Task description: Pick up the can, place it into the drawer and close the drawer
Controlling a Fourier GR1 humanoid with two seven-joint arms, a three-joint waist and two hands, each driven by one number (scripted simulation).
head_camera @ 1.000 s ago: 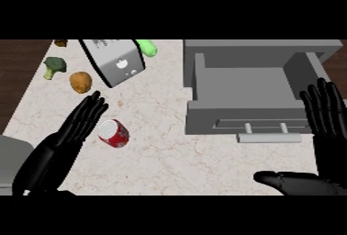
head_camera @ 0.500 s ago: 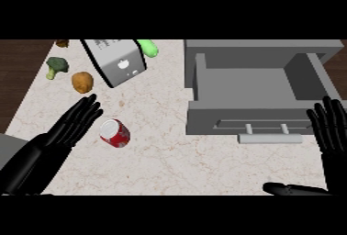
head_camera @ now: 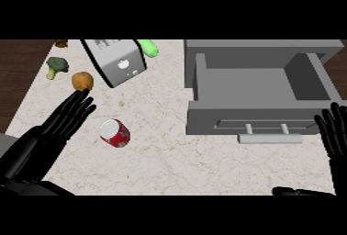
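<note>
— Hands first: what can you actually see of them?

— Left hand comes in from the lower left, fingers straight and spread flat over the counter, holding nothing. Its fingertips end just below the potato. Right hand is cut by the right edge; the fingers that show are straight and upright, empty, and a dark piece near the bottom right corner is probably its thumb — too little shows to be sure.

— And the can?

— Can stands upright on the marble counter, just right of the left hand's fingers and apart from them. It is red with a silver top turned up toward the view. There is white marking on the red side, but no word of it can be read.

— Drawer?

— Drawer stands pulled open, grey, nothing visible inside, well right of the can. A pale handle sits on its front face.

— Anything else with writing?

— A grey box leans at the top with a white apple-shaped mark and small lines of print, unreadable. Beside it, broccoli at the left and a green vegetable at the right; a brown thing at the top edge is cut off and I cannot name it.
</note>
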